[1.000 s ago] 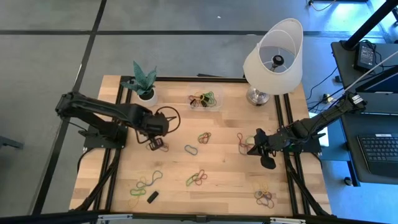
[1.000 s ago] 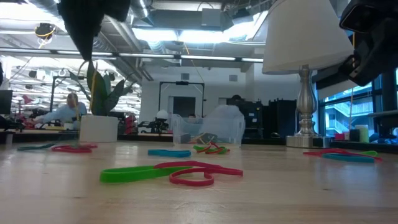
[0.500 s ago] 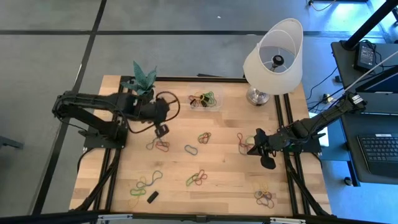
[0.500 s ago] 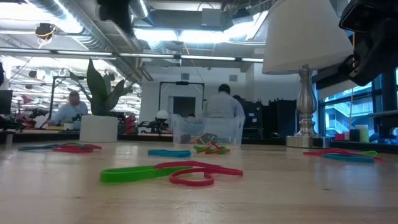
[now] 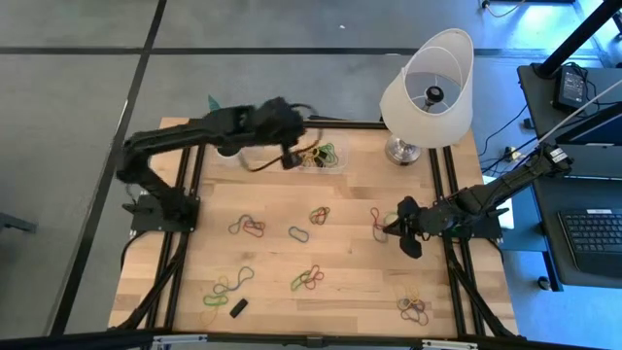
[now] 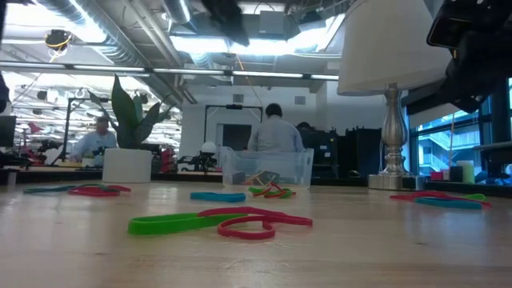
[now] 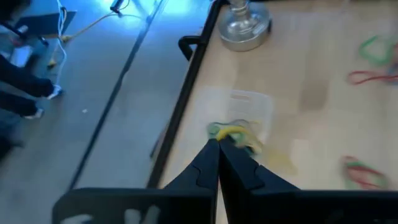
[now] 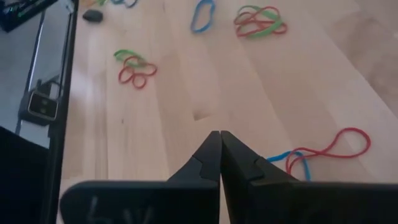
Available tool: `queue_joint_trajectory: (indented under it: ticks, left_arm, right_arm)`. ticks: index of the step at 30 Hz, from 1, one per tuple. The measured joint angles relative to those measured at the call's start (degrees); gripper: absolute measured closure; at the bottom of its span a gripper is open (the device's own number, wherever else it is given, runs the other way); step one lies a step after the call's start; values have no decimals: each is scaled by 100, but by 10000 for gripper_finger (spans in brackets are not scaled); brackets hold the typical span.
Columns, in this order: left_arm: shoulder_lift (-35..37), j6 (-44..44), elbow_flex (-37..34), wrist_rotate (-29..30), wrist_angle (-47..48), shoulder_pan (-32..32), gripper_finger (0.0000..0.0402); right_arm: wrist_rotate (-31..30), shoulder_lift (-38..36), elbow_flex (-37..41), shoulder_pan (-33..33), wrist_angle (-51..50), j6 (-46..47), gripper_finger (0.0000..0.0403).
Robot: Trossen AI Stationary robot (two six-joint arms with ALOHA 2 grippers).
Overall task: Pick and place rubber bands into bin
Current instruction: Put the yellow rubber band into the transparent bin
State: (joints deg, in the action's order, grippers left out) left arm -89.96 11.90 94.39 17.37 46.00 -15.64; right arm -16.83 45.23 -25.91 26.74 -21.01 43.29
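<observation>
Rubber bands, thin coloured loops, lie scattered; both arms' fingers closed, the left's on a band, the right's empty.

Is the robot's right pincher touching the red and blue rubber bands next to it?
Apart. The right wrist view shows the shut right gripper raised above the red and blue bands.

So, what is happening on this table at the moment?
A two-armed robot is collecting rubber bands into a small clear bin at the far edge of the table. The left gripper is shut and hangs above the bin, which already holds several bands. The right gripper is shut and waits near the red band on the right side. Many clusters of bands still lie on the wood.
</observation>
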Motion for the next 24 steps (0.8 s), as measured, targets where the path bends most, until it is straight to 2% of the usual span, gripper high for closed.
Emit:
queue_joint_trajectory:
  ticks: [4,9,11,16,24]
  left_arm:
    - [-939,650,683,10,-48,-268,398]
    - [-1951,1100,1208,208,-326,-436,398]
    - [-2272,1122,1279,101,-531,-504,398]
    - [-2926,908,1294,-711,-743,-674,398]
    - [-3661,686,1291,-891,-692,-703,396]
  right_arm:
    - [-215,0,0,0,1,246,398]
    - [-457,0,0,0,-1,468,398]
    - [-458,0,0,0,12,468,398]
    - [-462,0,0,0,21,655,398]
    - [-465,0,0,0,-19,743,398]
